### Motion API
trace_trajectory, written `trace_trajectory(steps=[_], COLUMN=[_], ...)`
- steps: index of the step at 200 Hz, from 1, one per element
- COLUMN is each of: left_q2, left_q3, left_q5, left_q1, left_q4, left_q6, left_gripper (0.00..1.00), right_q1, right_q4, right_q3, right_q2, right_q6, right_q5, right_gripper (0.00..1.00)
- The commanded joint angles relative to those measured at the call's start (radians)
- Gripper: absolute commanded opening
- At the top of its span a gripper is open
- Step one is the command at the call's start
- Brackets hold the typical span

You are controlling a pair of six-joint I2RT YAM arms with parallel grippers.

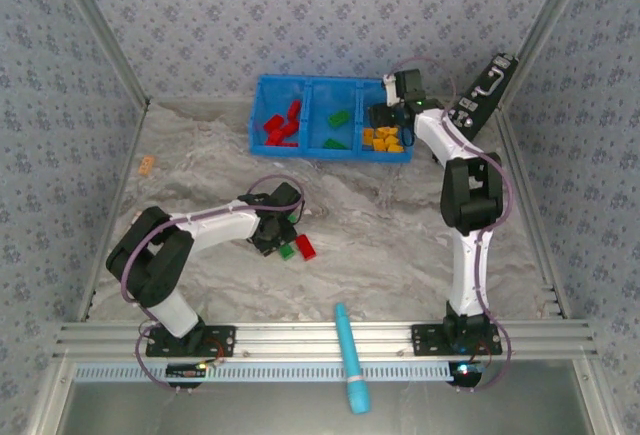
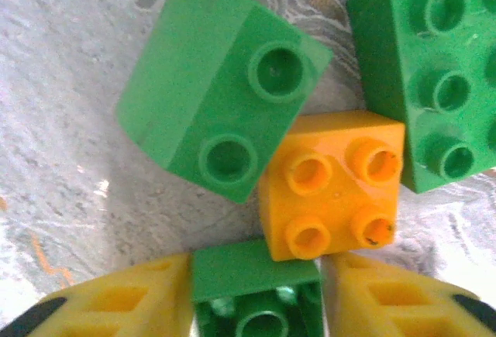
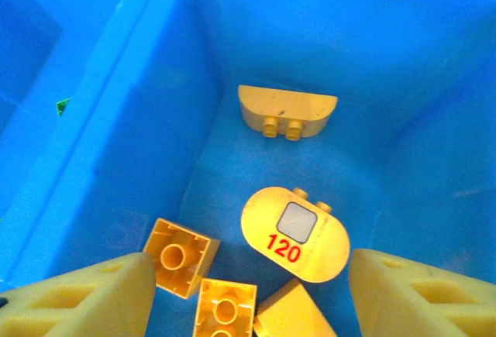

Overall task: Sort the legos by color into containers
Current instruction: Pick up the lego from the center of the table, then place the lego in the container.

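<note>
Overhead camera spans table [image 1: 400,225]; close wrist cameras look down, right into bin [image 1: 264,90].

A lab test cell, boxed by aluminium frame [image 1: 330,333] and patterned walls [image 1: 300,15].

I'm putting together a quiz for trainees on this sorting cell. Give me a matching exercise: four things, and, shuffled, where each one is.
1. red bricks
2. pen
3. right gripper
4. left gripper

A. over the right compartment of the bin
B. in the bin's left compartment
C. closing on a green brick
D. across the rail at the near edge

Pairs: 1-B, 2-D, 3-A, 4-C
</note>
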Motion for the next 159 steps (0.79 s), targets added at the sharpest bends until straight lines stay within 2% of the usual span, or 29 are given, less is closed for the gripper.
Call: trace_trajectory(steps=[1,38,74,112,140,159], left_q2=[0.033,-0.004,-0.092,-0.171,-0.150,-0.057], left_q3=[-0.022,-0.058,-0.065,0.148,0.330,0.482], left_q5=[0.029,0.042,0.025,-0.069,-0.072,-0.060], left_q1=[-0.008,-0.008,-0.005,0.045,0.124,0.154], left_q4=[0.024,0.017,-0.016,-0.158,-0.089,-0.008], left_q6=[-0.008,-0.008,0.031,0.240,0.375,0.463], left_gripper=[0.41,0.26,0.23,0.23,0.22,0.22], right_q1=[-0.008,-0.007,0.007,0.017,0.048,0.073], right_q4=[0.004,0.003,-0.010,0.040,0.062,0.073], right_q3=[0.011,0.006,-0.028,-0.276,-0.458,-0.565], right_q2=[-0.043,-0.070,-0.121,-0.306,-0.466,-0.562], right_q6=[0.012,0.009,0.012,0.091,0.134,0.157], right_q5=[-0.021,-0.015,0.002,0.013,0.029,0.027], right_gripper=[0.68,0.68,0.69,0.70,0.70,0.71])
